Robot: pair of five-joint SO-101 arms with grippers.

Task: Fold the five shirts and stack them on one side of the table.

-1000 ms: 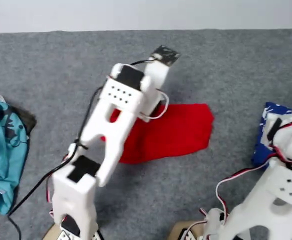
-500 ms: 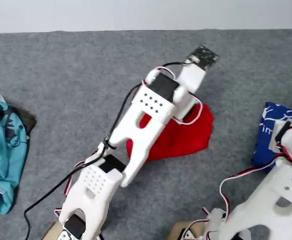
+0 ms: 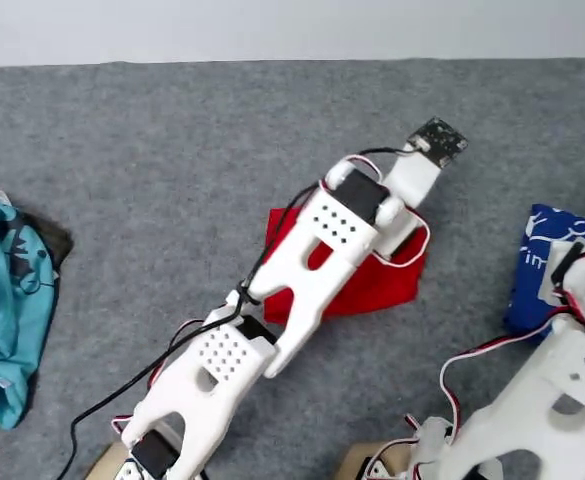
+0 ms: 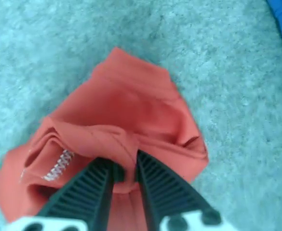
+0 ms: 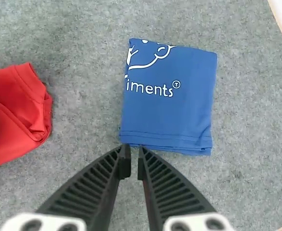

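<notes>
A red shirt (image 4: 131,110) lies bunched on the grey table, and my left gripper (image 4: 126,166) is shut on a raised fold of it near the collar. From above, the left arm (image 3: 342,225) stretches across the red shirt (image 3: 377,285), covering much of it. A blue shirt (image 5: 169,115), folded into a neat rectangle, lies just beyond my right gripper (image 5: 132,156), which is shut and holds nothing. The blue shirt (image 3: 537,260) is at the table's right side, partly behind the right arm (image 3: 562,390). The red shirt's edge (image 5: 15,120) lies a short gap from the blue one.
A heap of teal shirts (image 3: 2,300) with a dark garment (image 3: 57,240) under it sits at the left edge. Grey carpet-like table surface (image 3: 172,160) stretches open between the heap and the red shirt and along the far side.
The left arm has swung to the right, carrying the pinched part of the red shirt over itself, so the shirt now looks narrower. The right arm shifted only slightly.
</notes>
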